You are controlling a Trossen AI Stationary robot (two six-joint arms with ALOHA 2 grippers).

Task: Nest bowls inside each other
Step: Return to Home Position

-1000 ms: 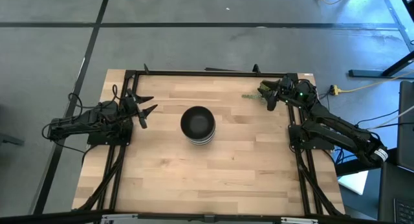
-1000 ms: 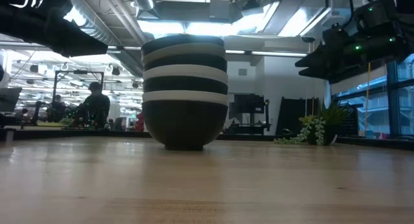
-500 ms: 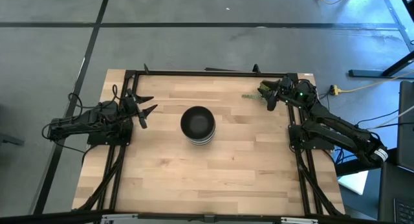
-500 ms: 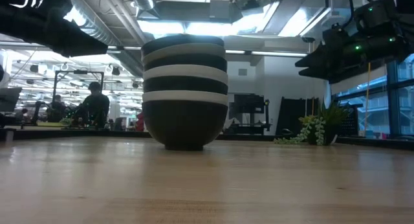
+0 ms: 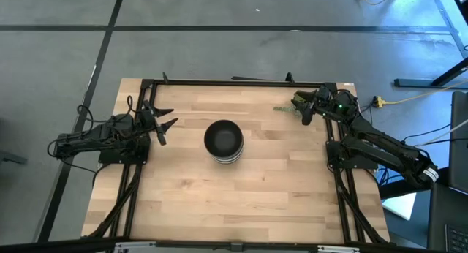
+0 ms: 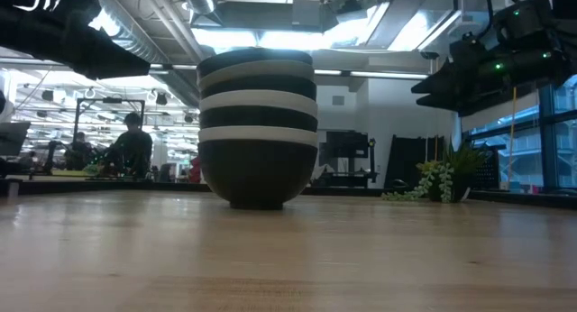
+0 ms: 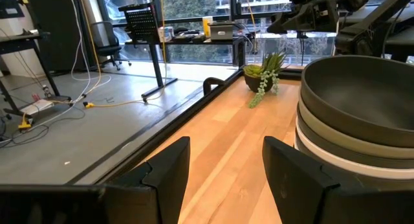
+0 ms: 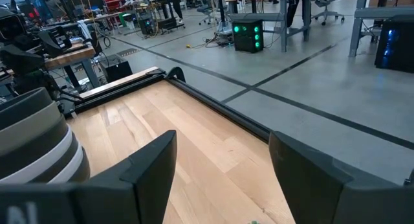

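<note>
The bowls (image 5: pixel 223 141) stand nested in one upright stack near the table's middle, a black bowl on top; in the low view the stack (image 6: pixel 258 127) shows black and white bands and rests on its bottom black bowl's foot. It also shows in the left wrist view (image 7: pixel 362 114) and the right wrist view (image 8: pixel 32 140). My left gripper (image 5: pixel 164 125) is open at the table's left edge, apart from the stack. My right gripper (image 5: pixel 305 110) is open near the far right corner, beside the green plant sprig (image 5: pixel 285 107).
The plant sprig (image 7: pixel 264 78) lies by the far edge near the right arm. A black frame rail (image 5: pixel 234 82) runs along the table's edges. Bare wood (image 5: pixel 234 202) stretches in front of the stack. A person (image 6: pixel 131 150) sits in the room far beyond the table.
</note>
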